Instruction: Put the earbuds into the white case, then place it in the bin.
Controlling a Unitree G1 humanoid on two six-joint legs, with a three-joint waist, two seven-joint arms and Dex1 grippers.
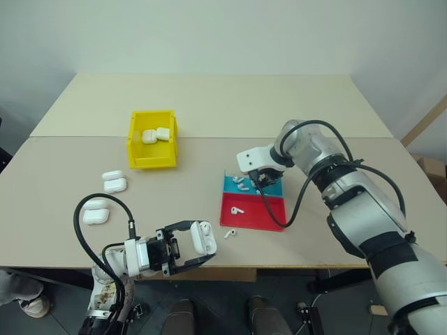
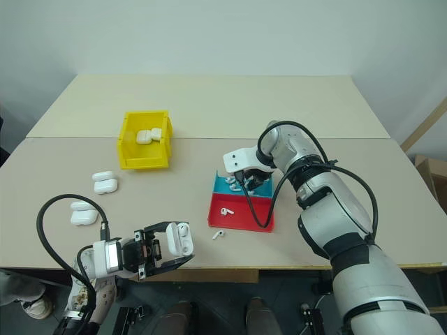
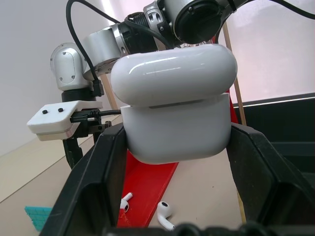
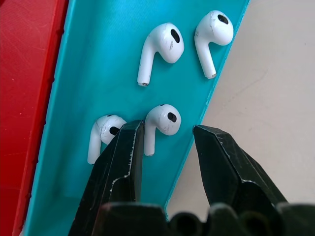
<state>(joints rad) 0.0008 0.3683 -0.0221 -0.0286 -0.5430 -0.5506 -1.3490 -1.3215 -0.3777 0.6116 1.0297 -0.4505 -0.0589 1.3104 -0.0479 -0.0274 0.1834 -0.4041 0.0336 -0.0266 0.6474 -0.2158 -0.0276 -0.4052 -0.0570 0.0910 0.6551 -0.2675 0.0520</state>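
**Ana:** Right wrist view puts the right gripper (image 4: 167, 147) over the teal half of the tray (image 4: 98, 59), fingers parted a little way and closed on nothing. One of the earbuds (image 4: 161, 121) lies just between the fingertips, its stem pointing back toward the wrist. A second earbud (image 4: 101, 132) lies beside the darker finger, partly hidden by it, and two more (image 4: 160, 49) lie farther along the teal floor.

**Ben:** And the left gripper (image 1: 187, 246)?

**Ana:** It sits low near the table's front edge, clamped on the white case (image 1: 203, 236). In the left wrist view the case (image 3: 174, 103) sits upright between the two black fingers with its lid open.

**Ben:** What about the surface?

**Ana:** A pale beige table (image 1: 230, 105) with a seam across it, against a plain light wall. A brown box stands on the floor at the far right.

**Ben:** Containers?

**Ana:** The yellow bin (image 1: 152, 159) stands left of centre, well apart from both grippers, and holds two white cases (image 1: 155, 135). The red half of the tray (image 1: 262, 213) holds one earbud (image 1: 236, 209), and another earbud (image 1: 230, 234) lies on the table just off the tray's front edge. Two spare cases lie open on the table, one near the bin's front and the other (image 1: 96, 211) nearer the left gripper.
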